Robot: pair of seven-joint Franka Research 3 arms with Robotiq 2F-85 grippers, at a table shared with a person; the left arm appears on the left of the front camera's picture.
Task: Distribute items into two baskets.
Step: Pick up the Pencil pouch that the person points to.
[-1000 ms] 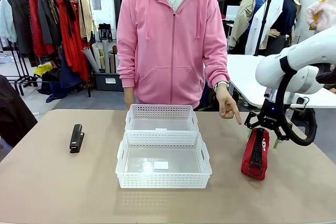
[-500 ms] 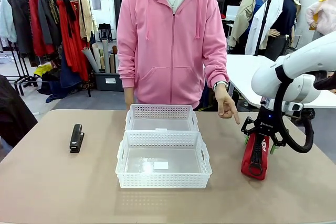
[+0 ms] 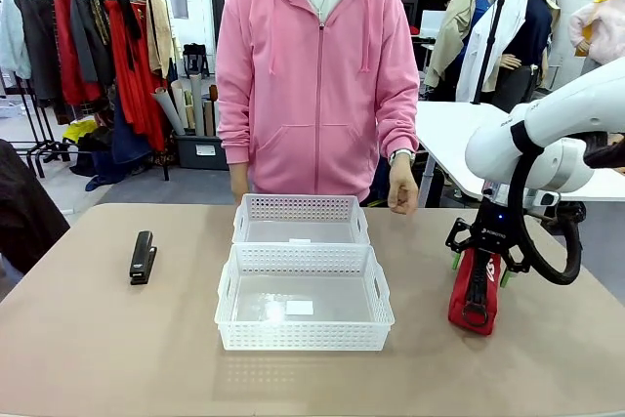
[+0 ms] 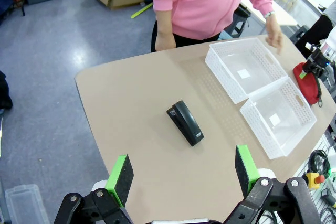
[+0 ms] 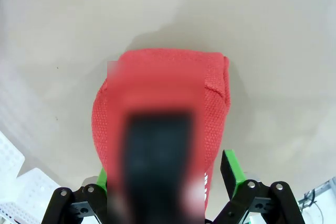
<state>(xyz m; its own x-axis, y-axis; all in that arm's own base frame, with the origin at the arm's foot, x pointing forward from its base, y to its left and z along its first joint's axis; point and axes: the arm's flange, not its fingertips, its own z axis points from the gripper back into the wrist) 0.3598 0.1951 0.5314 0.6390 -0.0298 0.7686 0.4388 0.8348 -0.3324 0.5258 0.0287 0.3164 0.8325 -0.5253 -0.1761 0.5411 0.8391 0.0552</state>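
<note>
Two fingers (image 5: 229,169) astride red pouch (image 5: 157,93)

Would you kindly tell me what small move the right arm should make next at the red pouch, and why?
Most likely, close the right gripper on the red pouch. Its jaws are open and straddle the pouch near its far end, with a green pad on either side, and the pouch lies on the table, not yet lifted. A slight lowering first may give a firmer hold.
</note>
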